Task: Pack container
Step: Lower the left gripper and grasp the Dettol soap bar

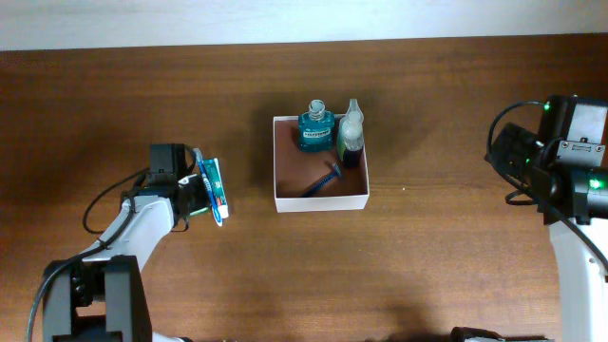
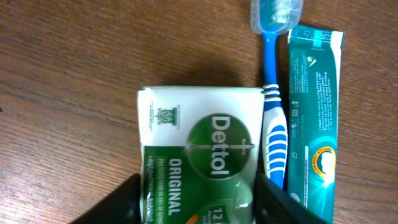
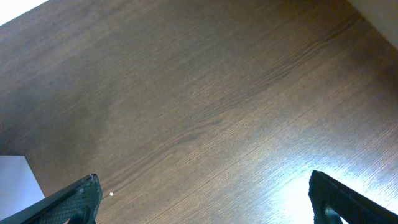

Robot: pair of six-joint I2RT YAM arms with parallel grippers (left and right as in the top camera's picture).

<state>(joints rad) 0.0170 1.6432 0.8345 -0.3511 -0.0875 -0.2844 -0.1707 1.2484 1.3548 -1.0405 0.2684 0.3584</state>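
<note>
Left of the container [image 1: 321, 203], left claw [image 2: 196, 183] pinching soap box [image 2: 199, 124], lower end cut off, right claw [image 3: 203, 180] spread.

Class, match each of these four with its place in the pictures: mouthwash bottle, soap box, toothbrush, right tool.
Column one:
1. mouthwash bottle
2. soap box
3. toothbrush
4. right tool

Column two:
A. flanked by the left tool
B. open, over bare table
C. standing inside the container
D. lying between the soap box and the toothpaste tube

Pairs: 1-C, 2-A, 3-D, 4-B.
</note>
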